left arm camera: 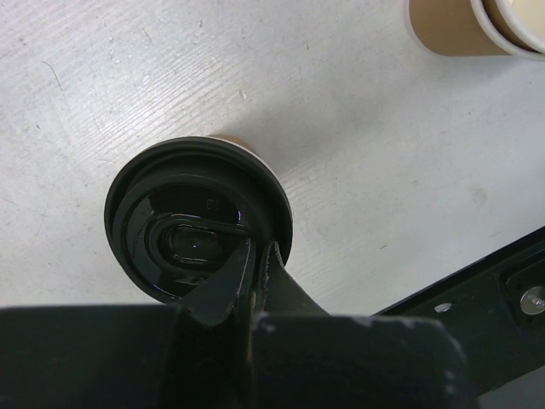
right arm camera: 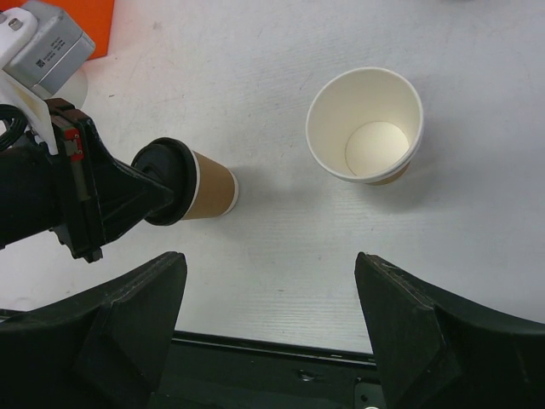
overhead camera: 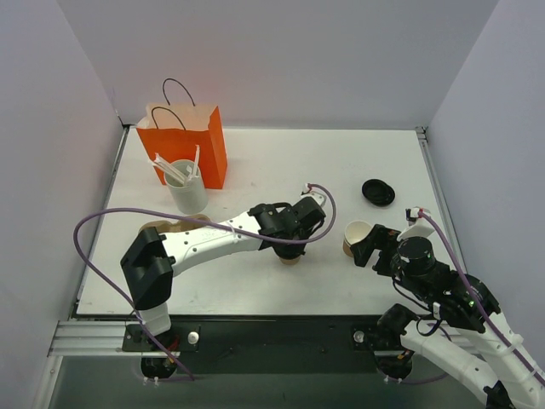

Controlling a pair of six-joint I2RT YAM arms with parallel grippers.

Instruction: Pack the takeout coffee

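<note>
My left gripper (left arm camera: 258, 251), fingers pressed together, rests its tips on the lid of the coffee (left arm camera: 197, 217), which stands lidded but unpacked, well apart from the bag (overhead camera: 183, 141); my right gripper (right arm camera: 271, 281) hangs spread near the lidless cup (right arm camera: 364, 125).

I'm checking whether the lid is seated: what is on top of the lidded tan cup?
A black lid covers the lidded tan cup, and the shut left gripper sits over the lid's near edge. The lid hides whatever is inside the cup.
</note>
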